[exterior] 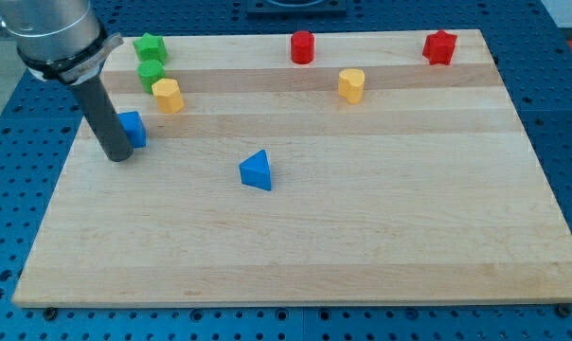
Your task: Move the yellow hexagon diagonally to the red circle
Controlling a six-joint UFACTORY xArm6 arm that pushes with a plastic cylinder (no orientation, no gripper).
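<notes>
Because my tip [116,156] stands at the desk's [295,256] left edge, touching the blue block [132,129], it appears staged below-left of the yellow hexagon [168,95] for a rightward push. The rod-type end effector has no jaws, so it neither opens nor closes. The hexagon, a low glossy yellow prism, sits just beside the green blocks [151,59], well apart from the red circle [303,46] at the view's top.

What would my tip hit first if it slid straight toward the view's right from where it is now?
The blue block: it sits right beside my tip, apparently touching the rod. Depth is unclear, so the tip might just slip below it.
</notes>
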